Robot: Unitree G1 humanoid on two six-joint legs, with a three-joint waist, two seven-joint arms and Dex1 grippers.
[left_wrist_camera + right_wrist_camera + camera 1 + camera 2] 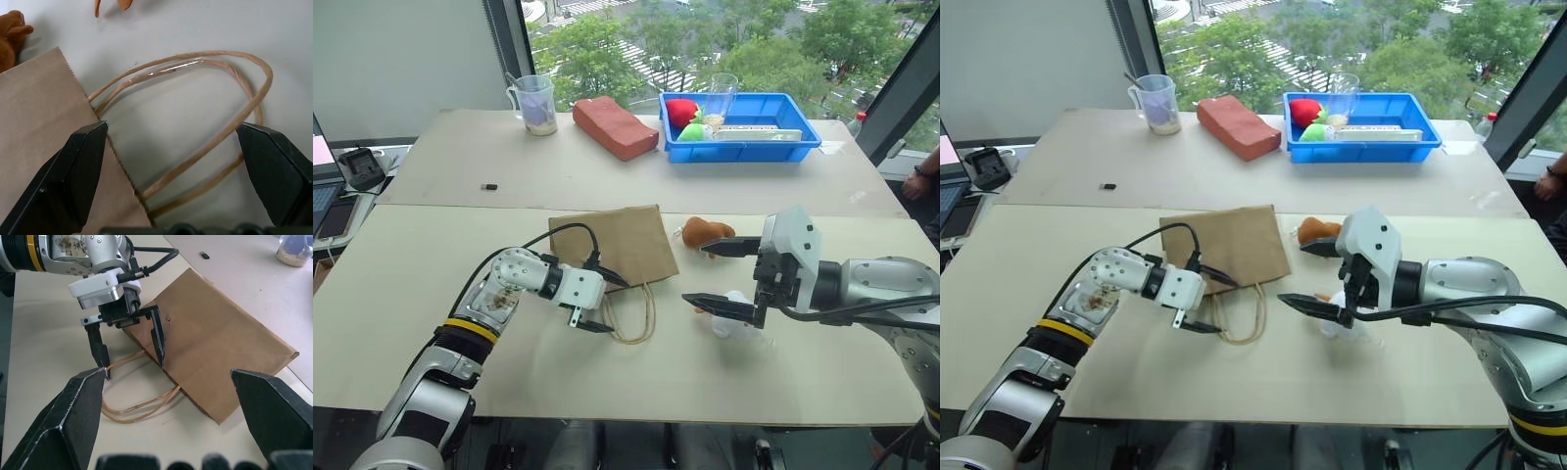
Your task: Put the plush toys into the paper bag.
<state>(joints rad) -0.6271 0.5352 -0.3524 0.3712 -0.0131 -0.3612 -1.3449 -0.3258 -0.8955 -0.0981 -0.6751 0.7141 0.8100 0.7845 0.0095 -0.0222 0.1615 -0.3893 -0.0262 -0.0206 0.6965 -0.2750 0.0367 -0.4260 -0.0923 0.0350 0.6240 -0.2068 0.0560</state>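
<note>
The brown paper bag (617, 245) lies flat on the near table, its cord handles (634, 315) spread toward me. My left gripper (603, 302) is open at the bag's mouth, one finger on the bag's edge and the other beside the handle loops (195, 98). The brown plush toy (705, 232) lies just right of the bag. The white plush toy (741, 326) sits nearer me, partly hidden under my right gripper (695, 274), which hovers open above the table between the two toys and holds nothing.
On the far table stand a blue bin (803, 147) with red and green soft items and a clear glass, a reddish-brown block (615, 127), a measuring cup (536, 103) and a small black object (488, 186). A person's hand (922, 181) shows at the right edge.
</note>
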